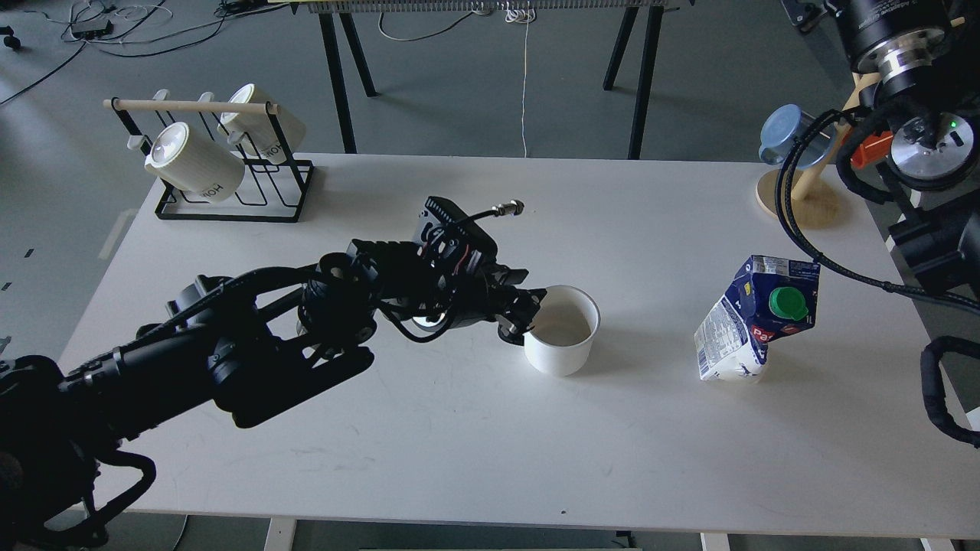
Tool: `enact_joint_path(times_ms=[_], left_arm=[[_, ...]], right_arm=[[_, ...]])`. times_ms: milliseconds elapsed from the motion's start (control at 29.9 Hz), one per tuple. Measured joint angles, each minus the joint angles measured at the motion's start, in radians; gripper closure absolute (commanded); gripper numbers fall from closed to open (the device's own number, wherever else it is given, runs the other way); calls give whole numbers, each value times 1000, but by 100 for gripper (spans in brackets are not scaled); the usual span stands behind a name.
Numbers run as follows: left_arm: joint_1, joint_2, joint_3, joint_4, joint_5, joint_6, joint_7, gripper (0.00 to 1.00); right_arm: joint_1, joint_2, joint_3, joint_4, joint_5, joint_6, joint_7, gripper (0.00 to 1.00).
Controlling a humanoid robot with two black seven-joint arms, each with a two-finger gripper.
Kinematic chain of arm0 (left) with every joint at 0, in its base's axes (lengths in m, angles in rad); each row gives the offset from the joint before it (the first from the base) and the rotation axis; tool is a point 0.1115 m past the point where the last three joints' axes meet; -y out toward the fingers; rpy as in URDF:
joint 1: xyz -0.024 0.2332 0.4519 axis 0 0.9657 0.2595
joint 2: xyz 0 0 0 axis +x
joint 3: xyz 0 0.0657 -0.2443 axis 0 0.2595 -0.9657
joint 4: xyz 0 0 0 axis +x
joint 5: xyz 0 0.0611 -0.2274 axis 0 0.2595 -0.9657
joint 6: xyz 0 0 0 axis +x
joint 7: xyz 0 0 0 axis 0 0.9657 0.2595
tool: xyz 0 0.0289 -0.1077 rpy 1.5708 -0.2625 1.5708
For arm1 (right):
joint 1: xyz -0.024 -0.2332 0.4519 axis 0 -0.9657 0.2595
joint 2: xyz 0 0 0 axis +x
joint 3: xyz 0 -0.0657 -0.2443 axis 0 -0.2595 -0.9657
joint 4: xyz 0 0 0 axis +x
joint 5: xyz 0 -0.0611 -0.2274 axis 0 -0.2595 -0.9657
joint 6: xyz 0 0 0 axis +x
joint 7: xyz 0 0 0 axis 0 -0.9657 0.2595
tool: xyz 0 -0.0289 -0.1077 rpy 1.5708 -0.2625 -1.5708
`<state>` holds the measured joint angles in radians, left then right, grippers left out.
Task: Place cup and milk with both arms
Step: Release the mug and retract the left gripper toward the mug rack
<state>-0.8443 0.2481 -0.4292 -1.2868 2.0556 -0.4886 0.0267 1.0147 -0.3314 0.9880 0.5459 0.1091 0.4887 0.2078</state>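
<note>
My left arm (230, 344) comes in low from the left side, over the near part of the white bench (429, 451). At its far end are my left jaws (525, 315), right up against the left side of the cup (561, 329). The cup is white and stands upright near the middle of the bench, with its open top facing up. My jaws look dark and bunched together there, so I cannot tell if they are wide, narrow, or pinching the cup's side or handle. I think I am on the cup step, either just taking hold of it or just setting it down. To the right of the cup, well apart from it, stands the milk (754, 317). It is a dented blue and white carton with a green cap, and it leans a bit. Nothing is touching it. My right arm (911, 115) is up high at the far right edge, and I cannot see its jaws at all. Next, I think my right arm must come down to the milk and grip it gently around its dented body. Farther back on the left is a black rack (237, 200) with two cream mugs (195, 162), and far right is a wooden stand (804, 200) with a blue mug (788, 134).
</note>
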Motion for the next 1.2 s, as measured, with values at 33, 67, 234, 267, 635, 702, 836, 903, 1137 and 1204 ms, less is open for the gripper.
enact_joint_path(times_ms=[33,67,234,267,635,702,836,903,1137,1204], left_arm=[[1,3,-21,-1,-11,0,0,51],[2,7,-43,-1,-28,0,-1,49],[4,41,-213,-28,-173,0,3,41],[3,46,-249,-39,-203,0,5,40],[42,56,-533,100,-744,0,0,1],[45,59,-544,134,-921,1,0,1],[48,67,-585,189,-1272,20,-2,1],[71,48,-669,207,-1424,37,1,1],[145,3,-864,311,-1725,47,14,1],[146,8,-869,352,-1770,43,14,1]], right_arm=[[0,-1,0,0,0,0,0,1],[1,-2,0,1,0,0,0,1],[1,-50,1,10,0,0,-1,1],[-1,-67,2,15,1,0,-1,1],[-210,-229,52,270,6,0,9,1],[-273,-268,79,325,13,0,12,1],[-422,-339,150,429,60,0,14,1],[-509,-370,188,477,93,0,15,1],[-829,-424,305,646,162,0,13,1],[-928,-425,357,696,168,0,13,1]])
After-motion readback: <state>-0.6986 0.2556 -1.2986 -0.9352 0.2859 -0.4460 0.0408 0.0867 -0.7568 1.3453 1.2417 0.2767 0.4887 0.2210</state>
